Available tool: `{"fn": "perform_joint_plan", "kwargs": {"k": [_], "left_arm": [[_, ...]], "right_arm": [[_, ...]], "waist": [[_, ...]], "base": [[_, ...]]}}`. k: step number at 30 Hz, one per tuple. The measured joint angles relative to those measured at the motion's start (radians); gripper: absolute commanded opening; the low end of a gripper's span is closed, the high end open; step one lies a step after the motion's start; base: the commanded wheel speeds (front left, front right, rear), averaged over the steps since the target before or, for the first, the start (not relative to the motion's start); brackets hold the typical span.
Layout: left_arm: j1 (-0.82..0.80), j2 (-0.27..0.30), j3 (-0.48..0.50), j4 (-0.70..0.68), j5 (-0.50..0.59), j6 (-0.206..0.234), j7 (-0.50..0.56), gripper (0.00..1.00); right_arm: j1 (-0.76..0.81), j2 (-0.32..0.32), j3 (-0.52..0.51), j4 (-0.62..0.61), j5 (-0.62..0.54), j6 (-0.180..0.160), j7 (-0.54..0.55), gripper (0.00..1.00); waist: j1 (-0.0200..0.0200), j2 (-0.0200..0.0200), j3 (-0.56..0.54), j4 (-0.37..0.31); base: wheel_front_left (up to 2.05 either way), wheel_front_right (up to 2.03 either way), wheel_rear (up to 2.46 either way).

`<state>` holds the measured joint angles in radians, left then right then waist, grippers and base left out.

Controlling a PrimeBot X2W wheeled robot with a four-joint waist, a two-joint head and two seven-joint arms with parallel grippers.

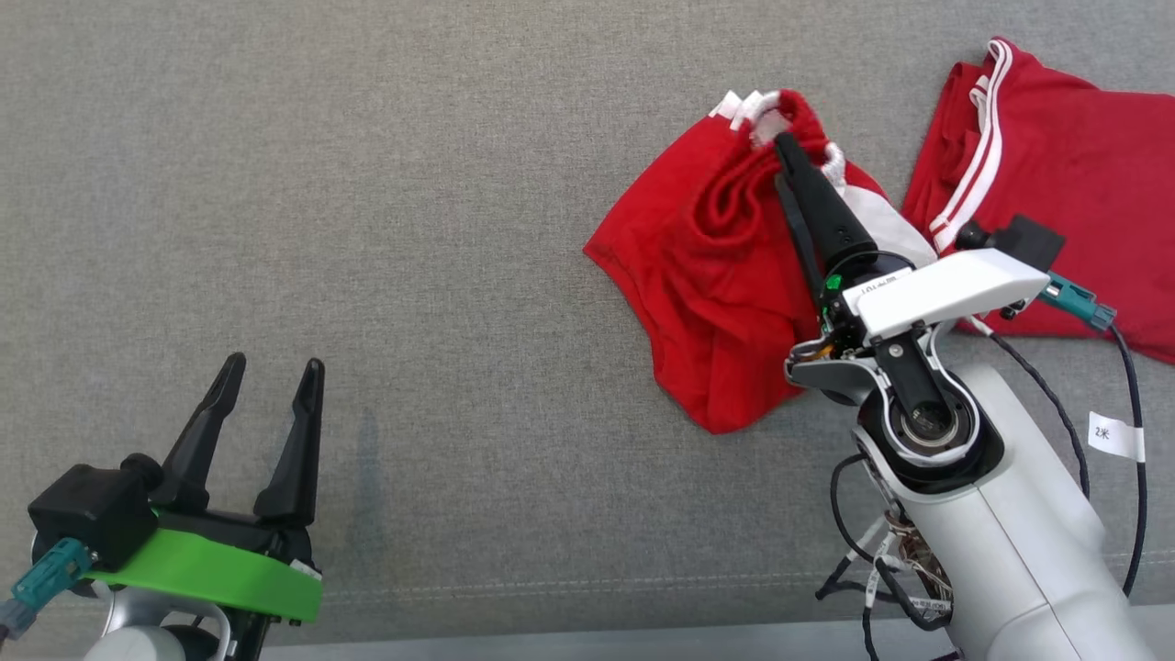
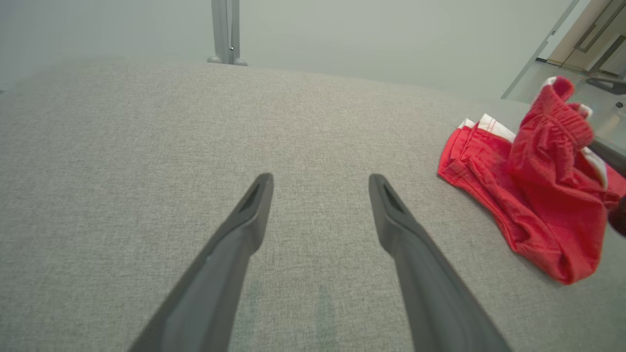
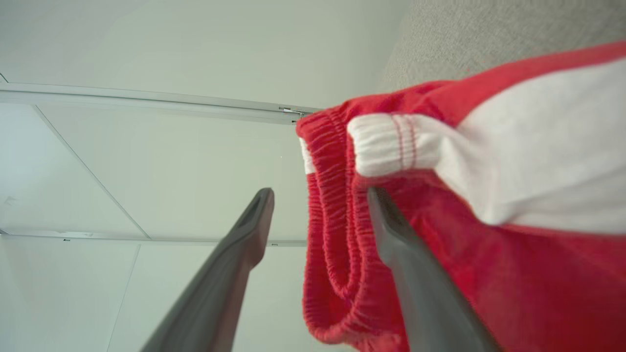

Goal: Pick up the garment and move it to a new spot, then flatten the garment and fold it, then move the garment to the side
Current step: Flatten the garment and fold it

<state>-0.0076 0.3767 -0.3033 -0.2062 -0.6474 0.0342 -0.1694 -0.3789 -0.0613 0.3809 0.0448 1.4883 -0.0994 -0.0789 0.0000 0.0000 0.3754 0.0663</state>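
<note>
Red elastic waistband [image 3: 337, 210] of the garment [image 3: 513, 146] bunches right in front of the right wrist camera, between the two dark fingers of the right gripper [image 3: 320, 195]. Those fingers stand wide apart. The gathered band leans against one finger [image 3: 415, 274] and hangs clear of the other, so the cloth is not pinched. A white panel with a ribbed white edge runs beside the red.

From the head view, the garment [image 1: 716, 275] is a crumpled red heap on the grey surface [image 1: 413, 229], right of centre. Its far end is drawn up into a peak where the right gripper [image 1: 782, 161] pokes into it, and white trim shows at that peak. In the left wrist view the garment [image 2: 533, 205] sits off to the right, its top standing above the surface.

Just to its right lies a second garment [image 1: 1065, 156], red with white stripes and spread flatter; whether the two touch I cannot tell.

At the lower left, well apart from both, the left gripper [image 1: 275, 363] hovers over bare surface. In its own wrist view the left gripper [image 2: 320, 178] has its fingers spread wide, and they are empty.
</note>
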Motion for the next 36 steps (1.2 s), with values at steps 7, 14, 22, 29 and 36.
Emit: {"fn": "perform_joint_plan", "kwargs": {"k": [7, 14, 22, 29, 36], "left_arm": [[-0.014, -0.011, -0.009, 0.009, 0.000, -0.003, 0.000, 1.00], [-0.018, -0.021, -0.015, 0.038, 0.000, -0.008, -0.012, 1.00], [-0.018, -0.030, -0.004, 0.067, 0.000, -0.008, -0.031, 1.00], [-0.005, -0.039, 0.004, 0.081, -0.001, -0.006, -0.043, 1.00], [0.040, -0.045, 0.008, 0.096, -0.001, 0.001, -0.052, 1.00]], "right_arm": [[-0.067, 0.000, 0.026, 0.040, 0.009, -0.004, -0.021, 1.00], [-0.112, -0.002, 0.065, 0.121, 0.006, -0.008, -0.028, 1.00], [-0.145, -0.063, 0.163, 0.151, -0.225, 0.048, -0.079, 1.00], [-0.115, -0.173, 0.209, 0.156, -0.399, 0.056, -0.142, 1.00], [-0.009, -0.253, 0.243, 0.150, -0.555, 0.032, -0.160, 1.00]], "waist": [[0.0000, 0.0000, -0.009, 0.015], [0.0000, 0.0000, -0.026, 0.031], [0.0000, 0.0000, -0.071, 0.028], [0.0000, 0.0000, -0.126, 0.011], [0.0000, 0.0000, -0.178, -0.007]], "base": [[0.00, 0.00, 0.00], [0.00, 0.00, 0.00], [0.00, 0.00, 0.00], [0.00, 0.00, 0.00], [0.00, 0.00, 0.00]]}}
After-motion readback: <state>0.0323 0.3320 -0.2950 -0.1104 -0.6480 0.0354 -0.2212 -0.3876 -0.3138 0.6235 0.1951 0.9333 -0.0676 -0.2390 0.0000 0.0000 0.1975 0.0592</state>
